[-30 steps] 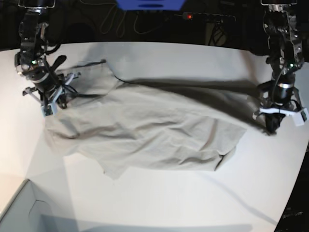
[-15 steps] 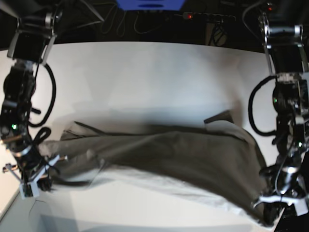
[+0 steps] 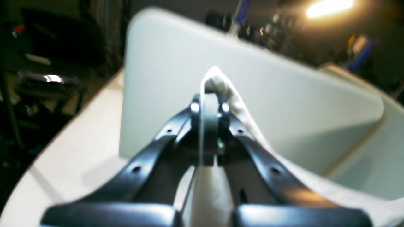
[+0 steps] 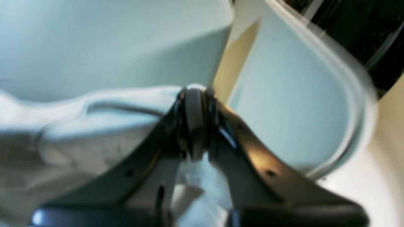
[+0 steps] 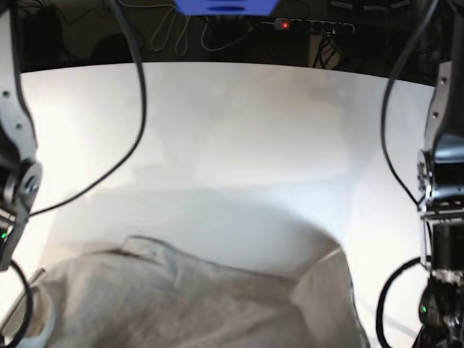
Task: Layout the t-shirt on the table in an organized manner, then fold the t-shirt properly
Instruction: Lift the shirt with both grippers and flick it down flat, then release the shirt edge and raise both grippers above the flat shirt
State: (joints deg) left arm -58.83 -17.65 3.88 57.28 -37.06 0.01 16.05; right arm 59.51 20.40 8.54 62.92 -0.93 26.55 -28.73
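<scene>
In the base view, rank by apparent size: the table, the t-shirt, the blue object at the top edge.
1. table, filling most of the frame.
2. t-shirt, partly cut off by the bottom edge, so its full extent is unsure.
3. blue object, also cropped.

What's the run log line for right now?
left gripper: shut on shirt | right gripper: shut on shirt | shirt: lifted, near table edge

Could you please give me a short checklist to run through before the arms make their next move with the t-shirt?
1. Left gripper shut on the t-shirt: ok, cloth pinched at the tips.
2. Right gripper shut on the t-shirt: ok.
3. T-shirt spread flat: not ok, it looks rumpled and bunched.
4. T-shirt fully on the table: not ok, the grippers are holding it up.
5. Far half of the table bare: ok.
</scene>
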